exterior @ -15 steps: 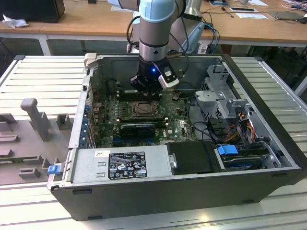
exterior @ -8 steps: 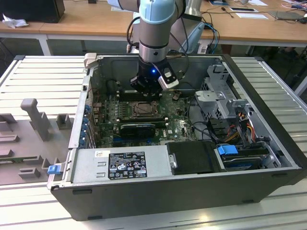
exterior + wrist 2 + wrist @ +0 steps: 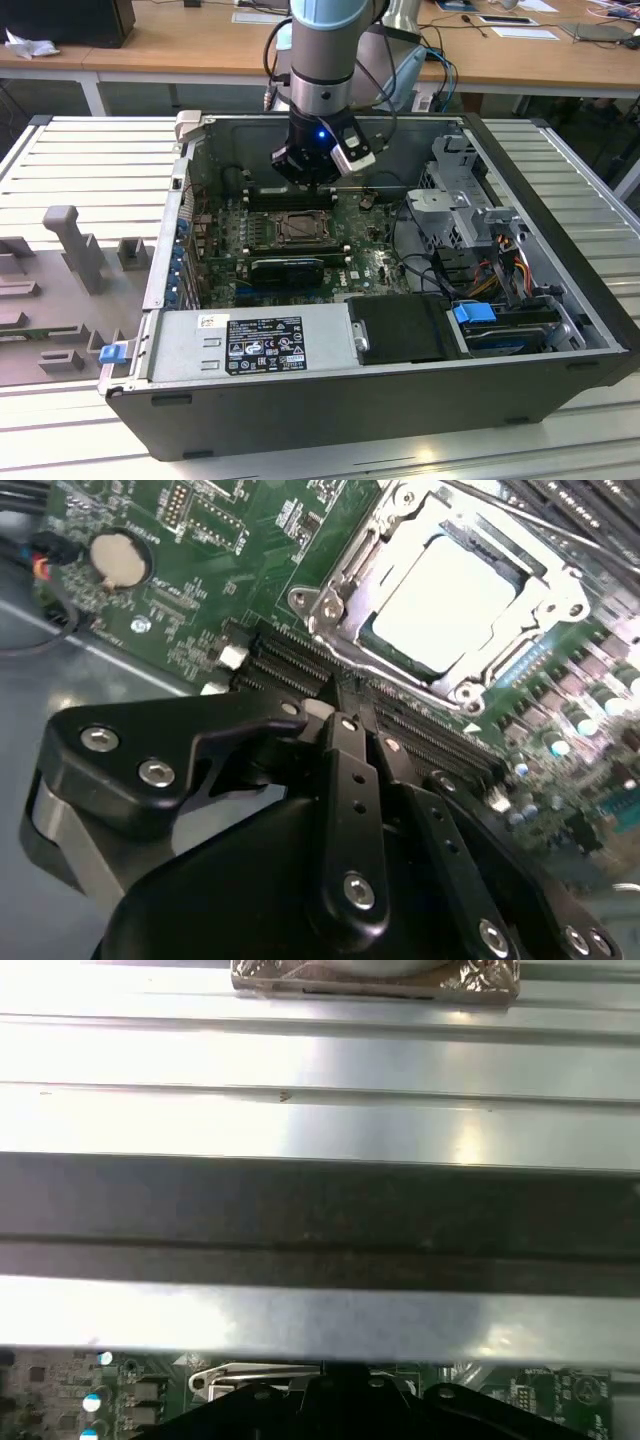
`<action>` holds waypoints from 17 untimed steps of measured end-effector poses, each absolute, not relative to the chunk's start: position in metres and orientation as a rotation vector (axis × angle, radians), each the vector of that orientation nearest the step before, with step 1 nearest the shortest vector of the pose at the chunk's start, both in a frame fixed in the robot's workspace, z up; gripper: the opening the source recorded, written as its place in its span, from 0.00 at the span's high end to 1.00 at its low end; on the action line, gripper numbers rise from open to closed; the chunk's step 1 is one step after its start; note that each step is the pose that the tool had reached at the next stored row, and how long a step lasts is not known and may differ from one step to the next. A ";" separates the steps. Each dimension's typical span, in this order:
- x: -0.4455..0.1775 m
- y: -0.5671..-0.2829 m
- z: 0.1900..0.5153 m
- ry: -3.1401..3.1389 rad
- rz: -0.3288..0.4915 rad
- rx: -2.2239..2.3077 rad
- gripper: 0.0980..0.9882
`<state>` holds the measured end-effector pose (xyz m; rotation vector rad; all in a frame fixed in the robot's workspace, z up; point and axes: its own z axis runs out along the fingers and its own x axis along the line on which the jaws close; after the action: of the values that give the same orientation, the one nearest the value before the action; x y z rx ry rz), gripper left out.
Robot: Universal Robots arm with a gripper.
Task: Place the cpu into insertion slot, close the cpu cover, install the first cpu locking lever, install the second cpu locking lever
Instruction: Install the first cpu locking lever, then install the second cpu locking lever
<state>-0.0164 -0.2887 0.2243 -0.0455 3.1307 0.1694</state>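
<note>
Silver-grey and flat, the cpu sits in the insertion slot under the thin, stiff cpu cover, light and fragile, best held by its edges; the gripper above looks closed and empty.

A robotics lab or workshop: an open computer case lies on a ribbed aluminium surface, grey fixture blocks to its left, with wooden desks carrying papers on the far side.
</note>
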 end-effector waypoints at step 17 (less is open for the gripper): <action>-0.016 -0.295 0.224 3.131 0.169 -0.046 0.99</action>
<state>-0.0164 -0.2951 0.2244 -0.0456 3.1306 0.1692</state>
